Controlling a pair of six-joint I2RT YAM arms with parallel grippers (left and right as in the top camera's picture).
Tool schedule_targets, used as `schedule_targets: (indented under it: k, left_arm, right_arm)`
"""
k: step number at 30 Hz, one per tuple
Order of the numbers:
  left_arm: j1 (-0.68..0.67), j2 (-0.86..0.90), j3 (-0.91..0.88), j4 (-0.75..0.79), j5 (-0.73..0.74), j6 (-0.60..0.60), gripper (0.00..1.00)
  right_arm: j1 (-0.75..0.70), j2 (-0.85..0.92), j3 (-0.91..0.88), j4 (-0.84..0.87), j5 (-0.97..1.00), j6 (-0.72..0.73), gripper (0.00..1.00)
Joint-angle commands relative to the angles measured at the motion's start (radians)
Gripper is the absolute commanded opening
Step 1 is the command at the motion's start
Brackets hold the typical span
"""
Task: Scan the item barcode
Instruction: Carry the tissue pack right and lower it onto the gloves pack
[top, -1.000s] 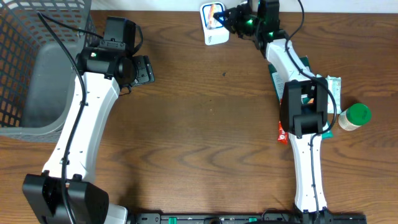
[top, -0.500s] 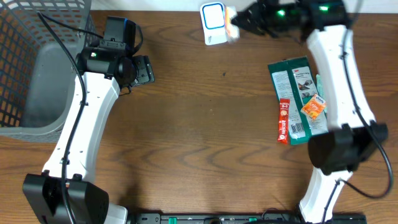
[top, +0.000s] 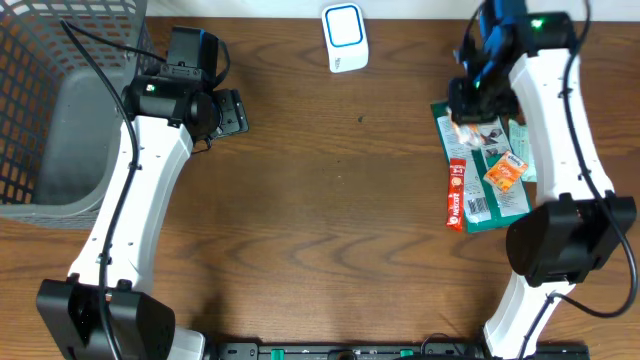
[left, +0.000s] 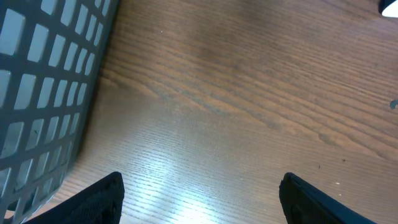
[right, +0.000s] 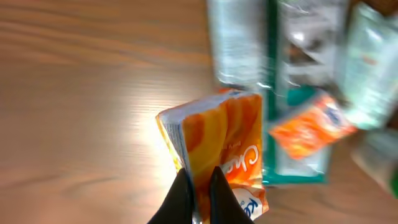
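The white barcode scanner (top: 344, 37) with a blue-ringed face stands at the back edge of the table. My right gripper (top: 470, 112) hangs to its right, over the pile of packets. In the right wrist view this gripper (right: 198, 196) is shut on the edge of an orange snack packet (right: 221, 140), which hangs above the wood beside the pile. My left gripper (top: 228, 112) sits by the basket, and in its wrist view (left: 199, 199) its fingers (left: 99, 202) stand wide apart over bare wood with nothing between them.
A grey mesh basket (top: 60, 110) fills the left back corner, and its wall (left: 43, 93) shows in the left wrist view. At the right lie a green pouch (top: 480, 165), a red stick packet (top: 456, 195) and a small orange sachet (top: 505, 172).
My right arm has swung away from the scanner, rightward and toward the front, carrying the orange packet over the pile. The left arm has not moved.
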Motion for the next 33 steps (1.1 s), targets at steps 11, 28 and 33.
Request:
schedule_targets:
  k: [11, 28, 33]
  left_arm:
    - [0.003, -0.026, 0.0, -0.004, -0.019, 0.005, 0.8]
    - [0.003, -0.026, 0.0, -0.004, -0.019, 0.005, 0.8]
    - [0.003, -0.026, 0.0, -0.004, -0.019, 0.005, 0.8]
  right_arm:
    - [-0.029, 0.009, -0.437, 0.361, 0.337, 0.021, 0.46]
    - [-0.042, -0.001, -0.437, 0.325, 0.333, 0.021, 0.99]
    - [-0.033, -0.022, -0.389, 0.273, 0.312, 0.021, 0.99]
